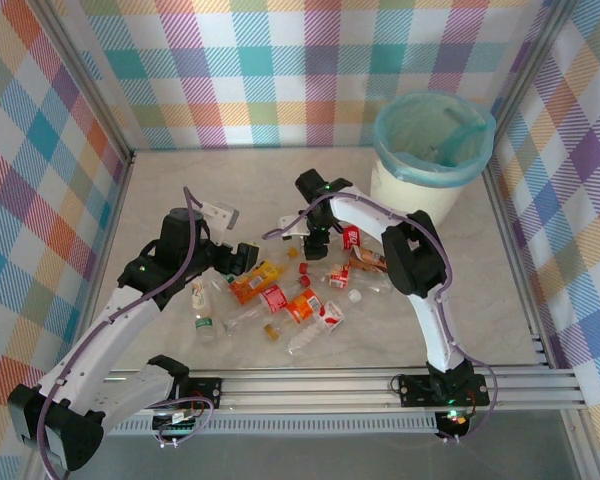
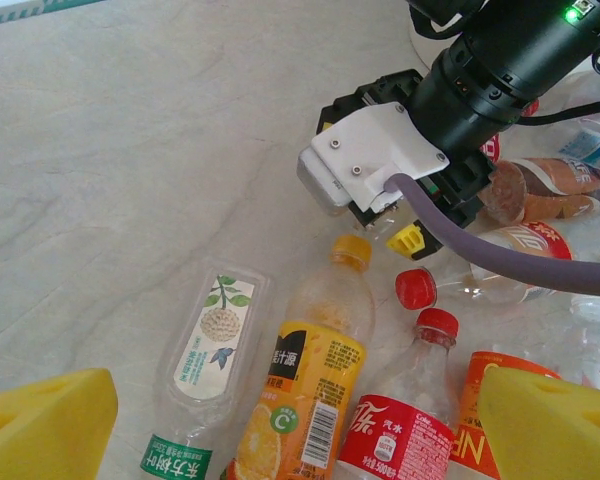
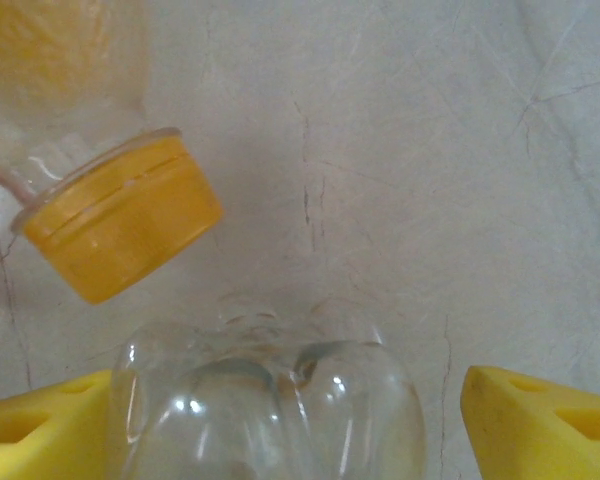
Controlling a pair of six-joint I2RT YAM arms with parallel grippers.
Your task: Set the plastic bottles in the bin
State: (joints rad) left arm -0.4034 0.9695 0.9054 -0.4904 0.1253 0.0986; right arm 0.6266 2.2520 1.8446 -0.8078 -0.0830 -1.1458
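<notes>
**Most bottles are not in the bin**

From the top camera, we see the round cream-white bin with a teal bag (image 1: 420,195) at the far right of the pale stone table (image 1: 180,185). We cannot tell if anything is inside it. The small plastic bottles (image 1: 290,300) lie in a heap in the middle, near the bin but not in it. So we think nearly all the work is left.

The left pincer (image 1: 242,258) is at the left side of the heap. The right pincer (image 1: 315,240) is at its far side. They are close together, so we must mind a bump. Checked walls (image 1: 60,150) stand around the table, and a metal rail (image 1: 330,385) runs along the near edge. The table between heap and bin is bare.

From the left wrist camera, our left pincer (image 2: 295,425) is wide open and holds nothing. Below it lie an orange juice bottle with an orange cap (image 2: 315,370) and a clear bottle with a green label (image 2: 205,370). The right pincer (image 2: 405,240) hangs just past them. The table to the left is bare.

From the right wrist camera, our right pincer (image 3: 290,430) is open. The round bottom of a clear bottle (image 3: 270,410) sits between its yellow fingers (image 3: 540,420). We think they are not squeezing it yet. An orange cap (image 3: 120,215) lies just beside it.
</notes>
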